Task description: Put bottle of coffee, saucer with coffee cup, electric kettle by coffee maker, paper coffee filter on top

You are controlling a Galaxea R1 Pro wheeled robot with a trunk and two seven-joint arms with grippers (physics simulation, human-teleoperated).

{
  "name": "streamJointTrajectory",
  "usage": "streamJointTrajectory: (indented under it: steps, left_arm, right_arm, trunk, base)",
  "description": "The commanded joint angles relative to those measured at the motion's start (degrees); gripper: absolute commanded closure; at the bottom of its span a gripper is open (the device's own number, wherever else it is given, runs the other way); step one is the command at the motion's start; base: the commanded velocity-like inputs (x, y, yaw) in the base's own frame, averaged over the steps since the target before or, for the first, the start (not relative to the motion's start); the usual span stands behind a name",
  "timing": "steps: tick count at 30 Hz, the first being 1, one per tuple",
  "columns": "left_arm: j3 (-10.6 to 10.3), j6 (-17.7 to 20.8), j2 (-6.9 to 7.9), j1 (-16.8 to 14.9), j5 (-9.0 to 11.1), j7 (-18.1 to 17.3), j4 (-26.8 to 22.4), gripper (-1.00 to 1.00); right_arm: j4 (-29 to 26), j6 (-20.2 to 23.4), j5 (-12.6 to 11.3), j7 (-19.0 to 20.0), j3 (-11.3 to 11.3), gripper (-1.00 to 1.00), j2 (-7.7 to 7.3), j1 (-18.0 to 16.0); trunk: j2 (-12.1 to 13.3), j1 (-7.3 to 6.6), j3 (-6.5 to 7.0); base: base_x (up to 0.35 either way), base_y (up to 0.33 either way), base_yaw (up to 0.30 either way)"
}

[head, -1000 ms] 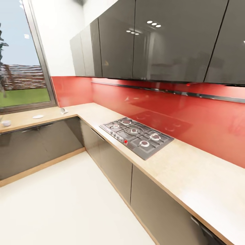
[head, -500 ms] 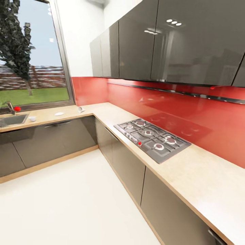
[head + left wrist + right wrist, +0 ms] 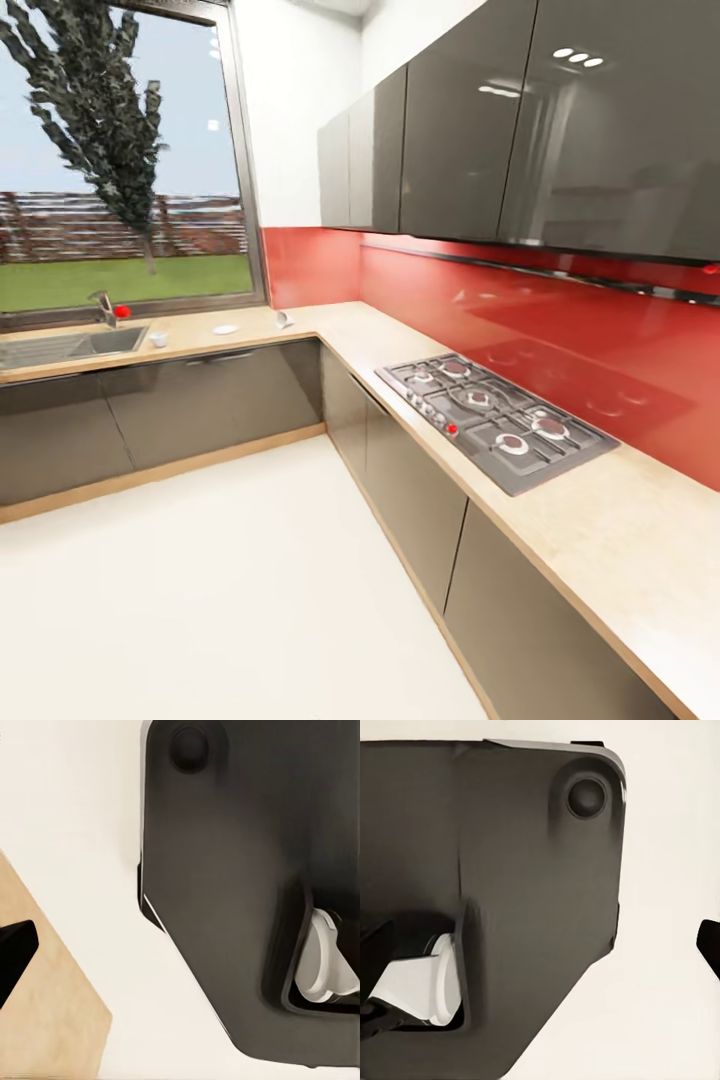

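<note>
In transit: small white cup (image 3: 158,339), flat white saucer (image 3: 225,329) beside steel sink (image 3: 60,348); approach next. Both grippers empty.

On the far worktop (image 3: 190,336), the coffee cup (image 3: 158,339), saucer (image 3: 225,329) and a tipped white object (image 3: 284,319) are too small for me to make out detail; the sink (image 3: 50,347) is cut off by the picture's edge.

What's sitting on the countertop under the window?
On the countertop below the window: a sink with a tap, a small cup, a saucer and a tipped white item, too small to identify.
</note>
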Motion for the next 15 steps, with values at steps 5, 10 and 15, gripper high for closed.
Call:
streamJointTrajectory:
  steps: [5,10,15]
  left_arm:
    - [-0.02,-0.12,0.01,-0.01,0.38,0.04,-0.03,-1.0]
    - [-0.02,-0.12,0.01,-0.01,0.4,0.06,-0.03,-1.0]
    - [-0.02,-0.13,0.0,-0.01,0.36,0.06,-0.03,-1.0]
  right_arm:
    - [-0.02,-0.02,0.05,0.0,0.0,-1.0,-0.02,-0.03]
    - [-0.02,-0.02,0.03,-0.02,0.0,-1.0,-0.01,-0.03]
    - [-0.02,-0.02,0.02,0.0,0.0,-1.0,0.0,-0.03]
  trunk:
    - [1.94,-1.08,0.81]
    - [3.94,-2.18,1.71]
    - [5.95,-3.28,2.6]
  base:
    - [0.0,0.0,0.281]
    - [0.0,0.0,0.281]
    - [0.0,0.0,0.281]
